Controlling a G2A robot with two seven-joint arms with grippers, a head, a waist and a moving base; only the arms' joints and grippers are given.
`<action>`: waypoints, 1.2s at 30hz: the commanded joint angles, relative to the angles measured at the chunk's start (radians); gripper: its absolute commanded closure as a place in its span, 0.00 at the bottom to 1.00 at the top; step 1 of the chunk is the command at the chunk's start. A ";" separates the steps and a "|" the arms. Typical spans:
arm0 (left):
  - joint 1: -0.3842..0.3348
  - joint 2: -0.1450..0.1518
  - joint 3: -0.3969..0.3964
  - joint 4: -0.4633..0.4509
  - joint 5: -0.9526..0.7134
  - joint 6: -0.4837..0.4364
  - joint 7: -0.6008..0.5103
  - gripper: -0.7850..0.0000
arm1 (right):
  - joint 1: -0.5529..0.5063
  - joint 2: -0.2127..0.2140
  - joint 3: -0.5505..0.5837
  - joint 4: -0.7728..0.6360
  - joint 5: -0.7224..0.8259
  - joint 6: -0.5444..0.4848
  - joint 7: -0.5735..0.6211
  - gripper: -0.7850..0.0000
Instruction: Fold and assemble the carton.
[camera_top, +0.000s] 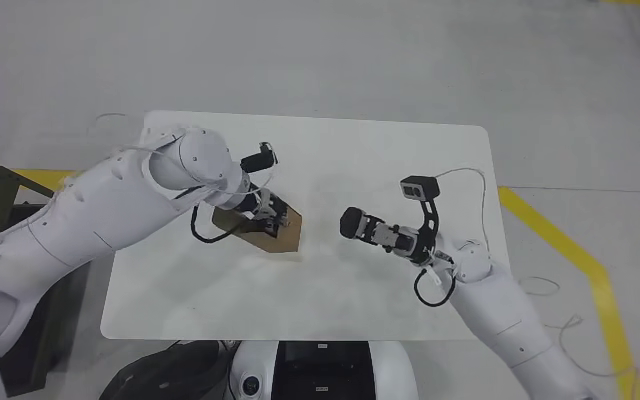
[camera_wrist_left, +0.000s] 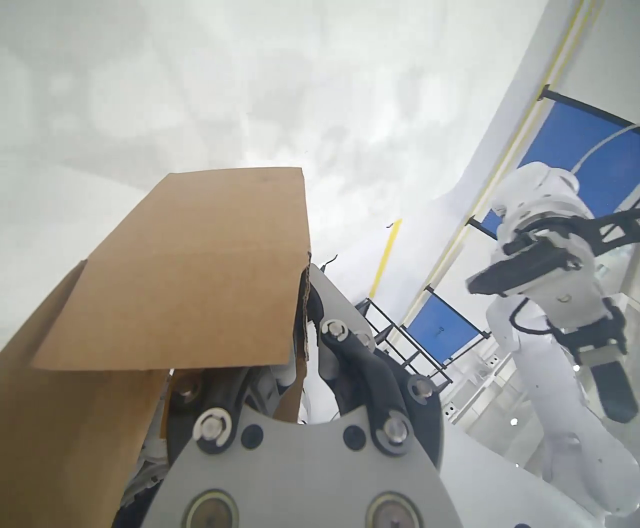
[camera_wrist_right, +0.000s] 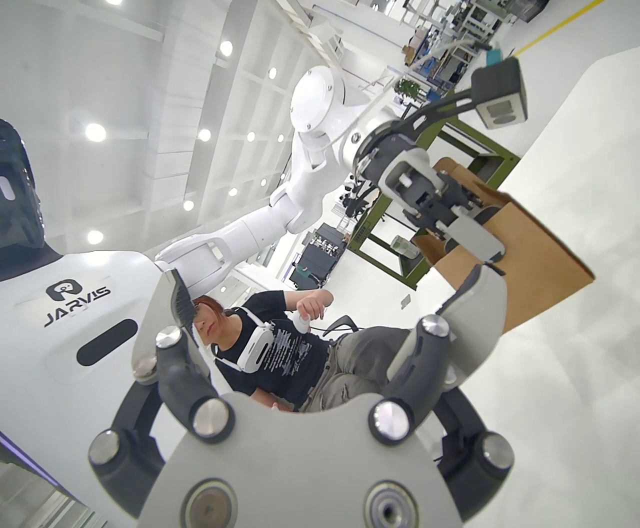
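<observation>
While left jaws clamp the carton (camera_top: 283, 238) stretching left-to-right, right jaws gape wide, empty

Carton (camera_top: 284, 238) is held above the tabletop (camera_top: 380, 160), left of centre, nearer the left arm. Left end effector (camera_top: 267, 211) is at the carton's upper edge on its right side, with a carton wall pinched between its fingers, one finger inside and one outside. Right end effector (camera_top: 351, 222) is right of the carton, apart from it, over the middle of the tabletop, with its fingers spread and pointing toward the carton.
</observation>
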 joint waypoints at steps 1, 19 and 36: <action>-0.010 -0.013 0.013 -0.003 0.038 0.050 -0.021 1.00 | -0.005 0.004 0.017 0.002 0.003 -0.010 -0.010 0.00; 0.013 -0.165 0.078 0.057 0.309 0.205 0.107 1.00 | -0.051 0.021 0.089 0.004 -0.017 -0.044 -0.044 0.00; 0.006 -0.390 0.078 0.258 0.521 0.009 -0.089 0.09 | -0.070 0.019 0.102 0.011 0.001 -0.040 -0.040 0.00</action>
